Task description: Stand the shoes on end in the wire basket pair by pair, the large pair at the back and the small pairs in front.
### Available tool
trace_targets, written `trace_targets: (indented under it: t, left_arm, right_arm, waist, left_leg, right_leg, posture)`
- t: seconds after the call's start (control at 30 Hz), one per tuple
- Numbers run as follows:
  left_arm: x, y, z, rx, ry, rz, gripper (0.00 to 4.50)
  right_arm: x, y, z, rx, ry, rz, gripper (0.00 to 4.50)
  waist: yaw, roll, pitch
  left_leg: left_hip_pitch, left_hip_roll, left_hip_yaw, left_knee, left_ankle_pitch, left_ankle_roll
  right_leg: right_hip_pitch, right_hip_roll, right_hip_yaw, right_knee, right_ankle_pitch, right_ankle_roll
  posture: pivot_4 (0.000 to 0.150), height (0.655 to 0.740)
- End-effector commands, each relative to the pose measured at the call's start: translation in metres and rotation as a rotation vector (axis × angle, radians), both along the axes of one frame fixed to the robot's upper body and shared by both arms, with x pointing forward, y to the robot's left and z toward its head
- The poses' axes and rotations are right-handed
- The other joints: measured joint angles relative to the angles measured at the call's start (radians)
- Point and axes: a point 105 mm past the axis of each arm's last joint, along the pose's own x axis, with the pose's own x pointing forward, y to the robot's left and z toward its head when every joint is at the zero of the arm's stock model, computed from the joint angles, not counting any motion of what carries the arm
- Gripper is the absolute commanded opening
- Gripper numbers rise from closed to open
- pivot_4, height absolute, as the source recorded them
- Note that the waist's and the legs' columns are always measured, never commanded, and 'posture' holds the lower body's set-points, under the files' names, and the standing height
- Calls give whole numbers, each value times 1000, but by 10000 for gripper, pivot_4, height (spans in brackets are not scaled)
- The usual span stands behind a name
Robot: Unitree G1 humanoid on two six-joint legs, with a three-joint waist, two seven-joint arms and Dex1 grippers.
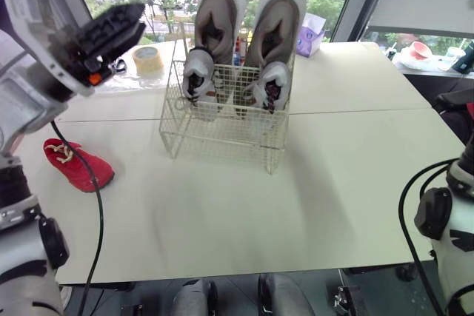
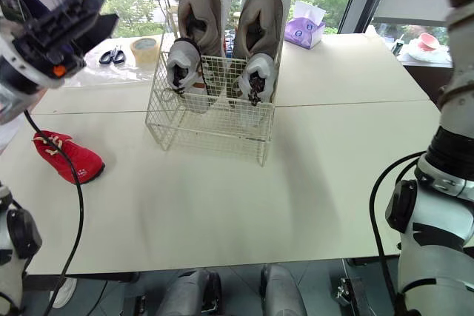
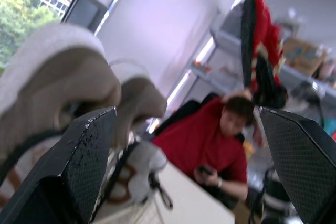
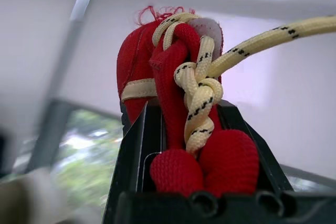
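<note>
In the red-pair step, the right gripper [image 4: 189,109] clenched one red shoe [image 4: 157,61] (its mate [image 1: 76,163] lay at left-centre frame), the left gripper [image 1: 118,24] stood released, and the next move likely required passing that shoe to the left gripper before standing it in the front of the wire basket [image 1: 222,135], upper centre.

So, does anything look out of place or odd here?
A red shoe lies alone on the table left of the wire basket; the other red shoe is clamped in the right gripper. The large pair and small pair in the basket stand on end. Nothing else stands out.
</note>
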Motion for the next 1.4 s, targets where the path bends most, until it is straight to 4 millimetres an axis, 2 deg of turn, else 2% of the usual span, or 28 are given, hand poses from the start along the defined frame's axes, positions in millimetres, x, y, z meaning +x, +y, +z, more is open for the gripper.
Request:
trace_targets:
  t: [0.03,0.13,0.3,0.63,0.73,0.83,0.87,0.97,1.1,1.2,1.27,1.33,1.37,1.4]
  left_arm:
    - [-20,3,37,-25,-122,-48,45000]
    - [-23,-9,38,41,-139,-89,45000]
    - [-19,-24,34,85,-119,-146,45000]
    - [-11,-57,28,146,-82,-266,45000]
    - [-7,-58,27,146,-74,-281,36516]
    - [-7,-54,29,132,-78,-295,22673]
    - [-7,-53,29,127,-78,-300,16379]
    - [-6,-51,28,124,-74,-303,3450]
    - [-3,-47,23,99,-72,-289,2550]
    - [-2,-38,25,25,-77,-262,2556]
    - [-3,-33,26,-12,-85,-240,2556]
    - [-4,-23,29,-84,-108,-191,2556]
    - [-5,-17,31,-126,-119,-164,2556]
    - [-7,-10,32,-176,-132,-136,2556]
  right_arm:
    - [-26,55,-7,-335,-97,128,9965]
    - [-27,72,-21,-492,-140,154,9965]
    - [-33,89,-26,-553,-180,236,9965]
    - [-35,100,-37,-605,-204,260,9965]
    - [-36,101,-40,-626,-210,253,9751]
    - [-36,102,-43,-639,-210,247,9751]
    - [-36,102,-44,-644,-210,245,9751]
    - [-36,102,-47,-663,-209,239,9751]
    - [-31,100,-52,-670,-176,216,9751]
    - [-25,88,-53,-611,-86,204,21069]
    - [-21,79,-51,-568,-47,181,32202]
    - [-17,60,-50,-446,47,172,42807]
    - [-16,48,-48,-342,103,182,44842]
    - [-13,34,-44,-192,161,204,44842]
  waist:
    - [0,-1,1]
    - [6,-1,1]
    - [7,-3,1]
    - [3,-3,1]
    - [2,-3,1]
    - [2,-3,1]
    - [2,-3,1]
    - [2,-3,1]
    - [4,-3,1]
    - [4,-3,1]
    - [3,-3,1]
    - [3,-4,2]
    - [5,-4,2]
    - [5,-4,2]
  left_leg:
    - [-1,0,0,2,-1,1]
    - [-2,-1,1,3,-2,3]
    - [-2,-2,0,3,-1,2]
    - [-1,-1,0,3,0,0]
    - [-1,-1,0,3,0,-1]
    - [-1,-1,0,3,0,-1]
    - [-1,-1,0,3,0,-1]
    - [-1,-1,0,3,0,-1]
    - [-1,-1,0,3,0,-1]
    - [-1,-1,0,3,0,-1]
    - [-1,-1,0,3,0,-1]
    - [-1,-1,0,3,0,-1]
    - [-1,-1,0,3,0,-1]
    - [-1,0,-1,3,0,-1]
  right_leg:
    - [0,0,0,0,0,1]
    - [0,-1,0,-2,1,1]
    - [1,-1,0,-2,1,1]
    - [0,-1,0,0,1,2]
    - [0,-1,0,0,1,2]
    - [0,-1,0,0,1,2]
    - [0,-1,0,0,1,2]
    - [0,0,0,0,1,2]
    - [0,-1,0,0,1,2]
    - [0,-1,0,1,1,2]
    - [0,-1,0,1,1,1]
    - [0,-1,0,1,1,1]
    - [0,-1,0,1,1,1]
    - [0,-2,0,1,1,1]
  posture:
    - [1500,7400]
    - [1500,7400]
    - [1500,7400]
    - [1500,7400]
    - [1500,7400]
    - [1500,7400]
    - [1500,7400]
    - [1500,7400]
    - [1500,7400]
    - [1500,7400]
    - [1500,7400]
    - [1500,7400]
    - [1500,7400]
    - [1500,7400]
